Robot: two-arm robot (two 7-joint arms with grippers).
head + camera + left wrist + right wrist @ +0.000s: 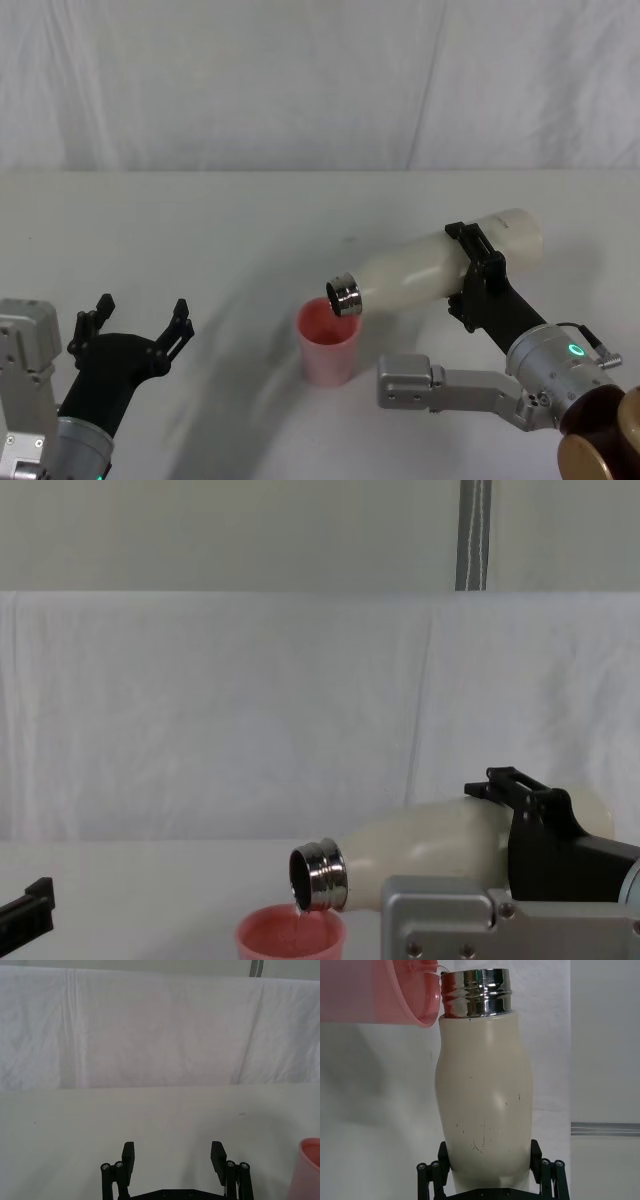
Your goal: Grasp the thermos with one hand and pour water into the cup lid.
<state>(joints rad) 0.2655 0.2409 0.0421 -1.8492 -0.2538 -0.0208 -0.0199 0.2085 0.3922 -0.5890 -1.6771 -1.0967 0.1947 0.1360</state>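
Right gripper (478,278) clamped on thermos (440,268), long axis near horizontal, steel neck (343,294) just above cup lid; left gripper (140,322) parked, fingers apart.

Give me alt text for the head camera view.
The right gripper holds the thermos tipped nearly sideways, its steel mouth over the pink cup lid on the white table. The left gripper hangs open, well left of it.

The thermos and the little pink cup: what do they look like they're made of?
The thermos looks like metal under a matte cream coating, faintly scratched. Its bare neck is shiny threaded steel, mirror-bright. The cup seems to be pink plastic: slightly see-through, with a thick smooth rim.
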